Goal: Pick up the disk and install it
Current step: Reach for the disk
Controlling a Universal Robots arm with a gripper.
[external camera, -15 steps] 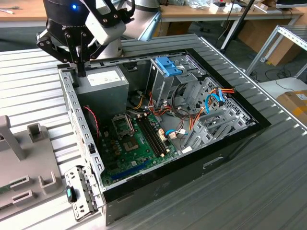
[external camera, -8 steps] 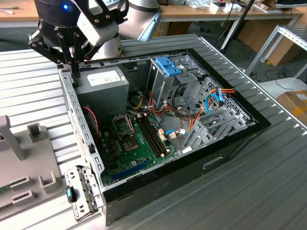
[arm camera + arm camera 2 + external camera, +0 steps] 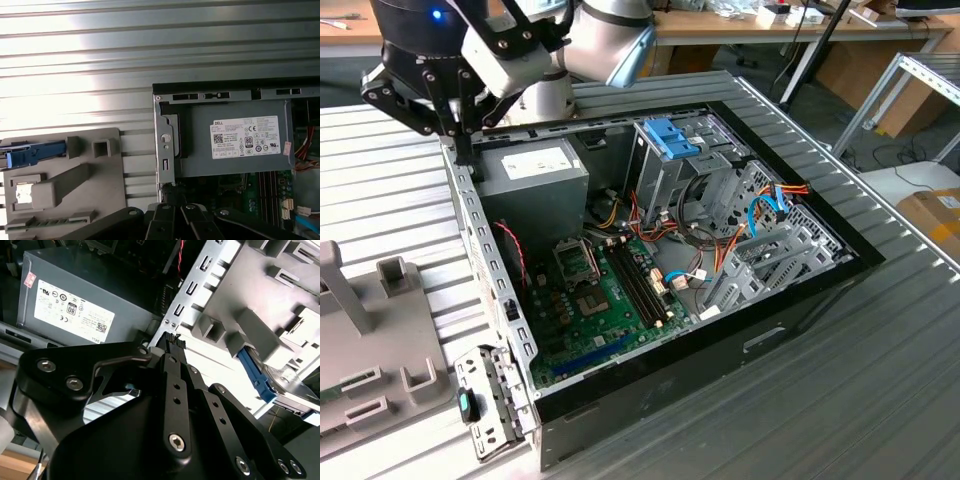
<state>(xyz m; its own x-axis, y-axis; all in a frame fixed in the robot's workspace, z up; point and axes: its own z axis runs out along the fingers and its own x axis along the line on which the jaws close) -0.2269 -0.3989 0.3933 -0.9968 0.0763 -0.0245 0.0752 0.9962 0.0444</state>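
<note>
The disk (image 3: 287, 388) is a silver drive with a bright blue bracket, resting in a grey holder fixture (image 3: 260, 315) beside the computer case. The disk's blue edge (image 3: 35, 154) also appears in the first wrist view, at one end of the fixture (image 3: 75, 190). My black gripper (image 3: 463, 148) hangs over the case's corner wall by the power supply, between the fixture (image 3: 380, 340) and the case. Its fingers meet tip to tip (image 3: 172, 340) with nothing between them, and the gripper (image 3: 175, 206) is well apart from the disk.
The open computer case (image 3: 770, 330) lies on a ribbed metal table. Inside it are a grey power supply (image 3: 535, 175), a green motherboard (image 3: 610, 300), a metal drive cage with a ribbed blue latch (image 3: 670, 140) and loose cables (image 3: 770, 205). A detached panel (image 3: 490, 400) lies at the case's near corner.
</note>
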